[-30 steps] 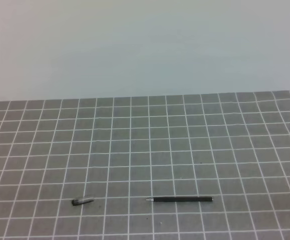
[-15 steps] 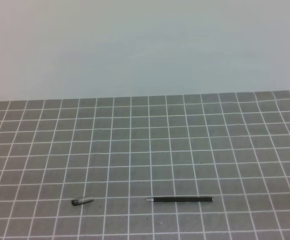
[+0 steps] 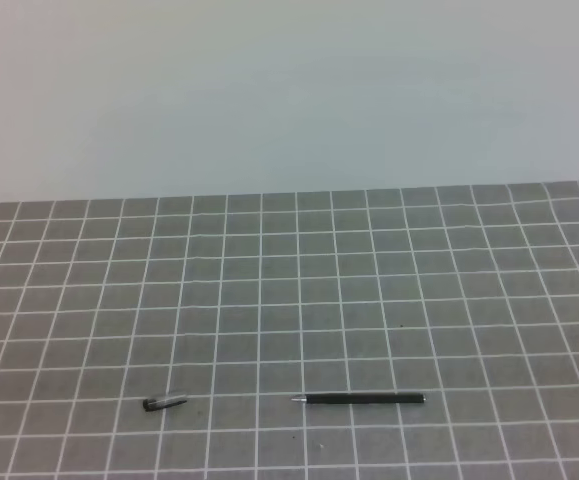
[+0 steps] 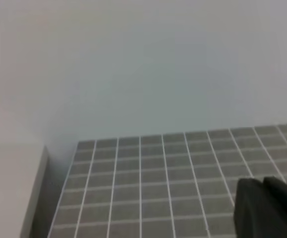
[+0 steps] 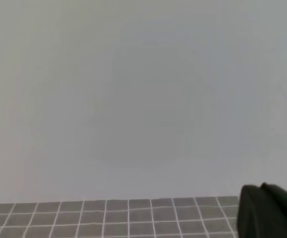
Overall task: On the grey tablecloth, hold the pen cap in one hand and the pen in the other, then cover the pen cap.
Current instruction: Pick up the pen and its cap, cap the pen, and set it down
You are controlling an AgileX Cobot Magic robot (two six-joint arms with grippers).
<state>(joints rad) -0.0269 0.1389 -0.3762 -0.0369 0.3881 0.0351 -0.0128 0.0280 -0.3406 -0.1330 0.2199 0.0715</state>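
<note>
Nearest the high camera, the pen cap (image 3: 165, 403) and the pen (image 3: 359, 398) lie flat on the grey tablecloth (image 3: 289, 300), well apart, cap to the left and pen to the right. The pen's fine silvery tip points left toward the cap. Neither is held. Neither arm shows in that view. In the wrist views, the left hand (image 4: 269, 208) and the right hand (image 5: 269, 210) appear as dark shapes at the lower right, fingers pressed together on nothing, above the gridded cloth. A pale wall (image 3: 289, 90) rises beyond the cloth's far edge.
</note>
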